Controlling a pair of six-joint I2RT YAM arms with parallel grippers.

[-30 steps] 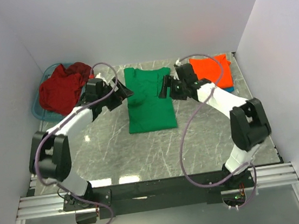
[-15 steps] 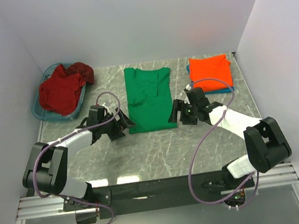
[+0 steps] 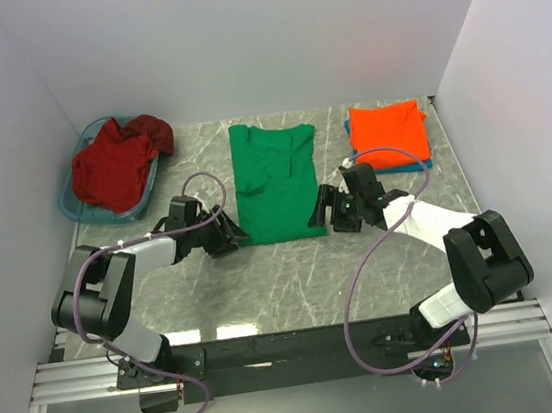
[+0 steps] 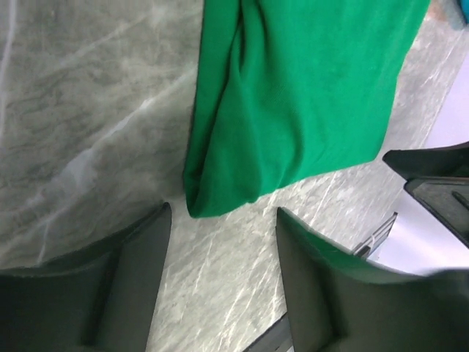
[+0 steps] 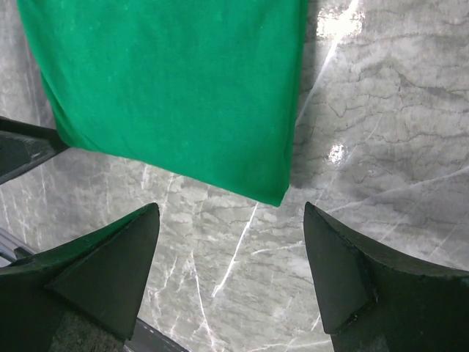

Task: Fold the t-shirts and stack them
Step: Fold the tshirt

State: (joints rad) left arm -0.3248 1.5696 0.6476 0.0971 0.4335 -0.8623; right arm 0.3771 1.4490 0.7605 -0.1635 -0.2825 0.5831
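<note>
Since your left gripper and right gripper gape at the near-edge corners of the green t-shirt, expect a hem pinch.

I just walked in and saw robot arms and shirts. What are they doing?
Two robot arms are folding t-shirts. Right now the left gripper and the right gripper sit low at the two near corners of the green t-shirt, which lies flat on the table with its sides folded in. Both grippers are open, so neither holds it yet. A folded orange t-shirt lies at the back right, and crumpled red shirts sit in a basket at the back left.
</note>
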